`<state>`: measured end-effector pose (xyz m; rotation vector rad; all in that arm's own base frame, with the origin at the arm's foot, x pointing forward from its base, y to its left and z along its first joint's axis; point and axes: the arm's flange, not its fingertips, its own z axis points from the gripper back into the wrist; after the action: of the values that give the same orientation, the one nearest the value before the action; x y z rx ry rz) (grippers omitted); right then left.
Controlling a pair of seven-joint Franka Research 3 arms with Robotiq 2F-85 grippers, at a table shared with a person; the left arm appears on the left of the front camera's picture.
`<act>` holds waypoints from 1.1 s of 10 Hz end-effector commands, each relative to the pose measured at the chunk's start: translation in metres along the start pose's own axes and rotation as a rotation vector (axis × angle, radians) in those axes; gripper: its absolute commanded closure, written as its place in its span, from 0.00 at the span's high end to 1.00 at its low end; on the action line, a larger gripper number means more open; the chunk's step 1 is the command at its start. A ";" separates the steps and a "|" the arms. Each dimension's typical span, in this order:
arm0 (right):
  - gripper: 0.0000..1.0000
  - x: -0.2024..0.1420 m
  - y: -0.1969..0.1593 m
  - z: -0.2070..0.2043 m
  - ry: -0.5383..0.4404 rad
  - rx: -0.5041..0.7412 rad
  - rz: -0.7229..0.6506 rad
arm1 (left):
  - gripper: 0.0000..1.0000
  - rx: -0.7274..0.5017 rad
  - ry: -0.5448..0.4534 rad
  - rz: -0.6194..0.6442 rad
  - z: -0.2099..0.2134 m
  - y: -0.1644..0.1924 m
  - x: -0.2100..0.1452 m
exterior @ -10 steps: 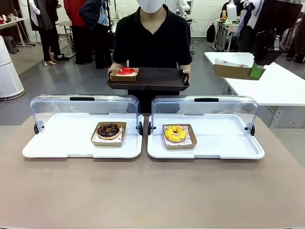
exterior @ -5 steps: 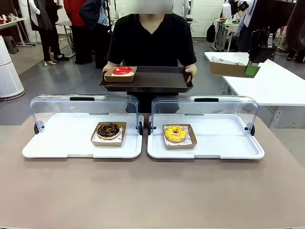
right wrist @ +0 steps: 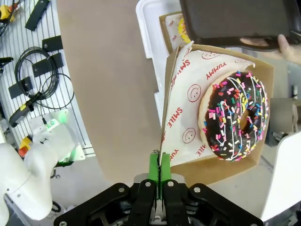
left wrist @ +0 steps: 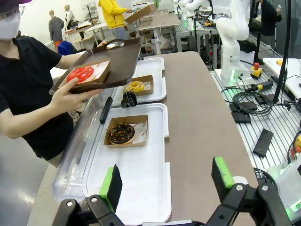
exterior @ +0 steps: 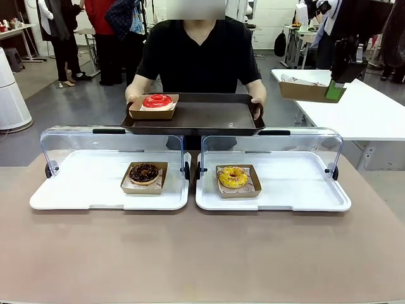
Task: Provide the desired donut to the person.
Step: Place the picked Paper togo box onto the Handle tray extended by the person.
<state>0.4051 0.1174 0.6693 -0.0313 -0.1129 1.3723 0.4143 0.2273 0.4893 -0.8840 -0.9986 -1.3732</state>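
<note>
High at the right of the front view, my right gripper is shut on the edge of a cardboard tray. In the right wrist view, that gripper pinches the tray's wall and paper liner, and a chocolate donut with coloured sprinkles lies in it. The person stands at the far side, holding a dark serving tray with a red donut on its left end. My left gripper hangs open beyond the left end of the left white tray, holding nothing.
Two white trays with raised clear lids sit side by side. The left one holds a chocolate donut, the right one a yellow donut. A white side table stands at the right. Bare tabletop lies in front.
The person has brought the dark tray with the red donut forward, up to the raised lids. My right gripper has stayed at the same height with its cardboard tray.
</note>
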 end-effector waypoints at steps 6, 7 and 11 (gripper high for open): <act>0.00 -0.003 0.004 -0.003 0.004 0.002 -0.001 | 1.00 -0.008 0.003 -0.001 0.001 -0.002 0.001; 0.00 -0.003 0.004 -0.003 0.004 0.002 -0.001 | 1.00 -0.008 0.003 -0.001 0.001 -0.002 0.001; 0.02 0.025 0.010 0.017 0.024 -0.045 0.024 | 1.00 -0.008 0.003 -0.001 0.001 -0.002 0.001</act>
<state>0.4030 0.1248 0.6736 -0.0431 -0.1189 1.3846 0.4144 0.2272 0.4893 -0.8842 -0.9985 -1.3734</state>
